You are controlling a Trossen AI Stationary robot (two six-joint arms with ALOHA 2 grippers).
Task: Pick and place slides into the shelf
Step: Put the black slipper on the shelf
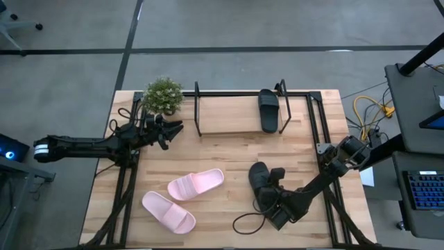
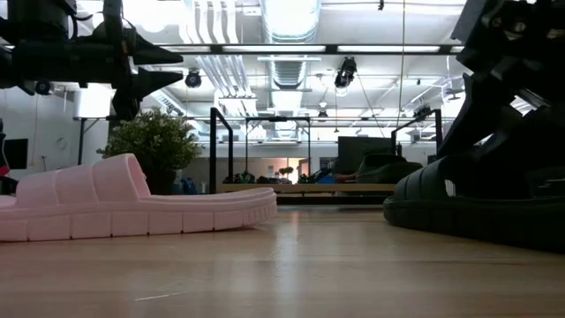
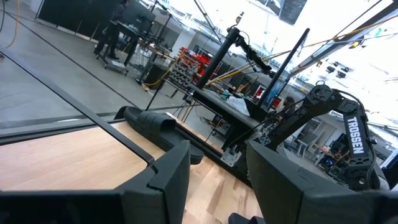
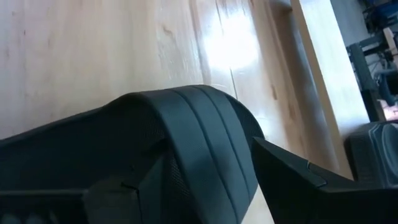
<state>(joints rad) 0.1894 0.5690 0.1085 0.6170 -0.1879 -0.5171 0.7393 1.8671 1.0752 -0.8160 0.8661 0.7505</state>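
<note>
Right gripper (image 1: 277, 203) lowered over black slide (image 1: 266, 182), jaws straddling strap (image 4: 199, 143), not yet clenched, probably lined up for pickup. Left gripper (image 1: 168, 132) parked near shelf (image 1: 229, 125), jaws released, empty.

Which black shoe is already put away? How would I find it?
Look at the shelf at the far edge of the table, next to the little green plant. One black slide lies on the shelf's wooden board, near its right end. The other black slide sits on the tabletop by the right gripper.
</note>
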